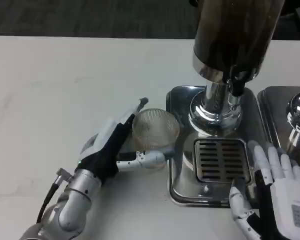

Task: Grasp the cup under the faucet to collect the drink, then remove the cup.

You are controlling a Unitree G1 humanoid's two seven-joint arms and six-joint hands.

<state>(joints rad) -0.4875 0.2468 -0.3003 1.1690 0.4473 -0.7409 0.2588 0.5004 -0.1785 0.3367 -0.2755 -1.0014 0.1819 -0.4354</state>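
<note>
The ribbed clear plastic cup stands upright between my left hand's fingers, overlapping the steel drip tray's left edge, left of the black faucet.

I can read no words, brands or numbers anywhere here. The only likely print I find is a small grey label on the white back of the right hand, at the lower right corner, and it is too blurred to make out.
</note>
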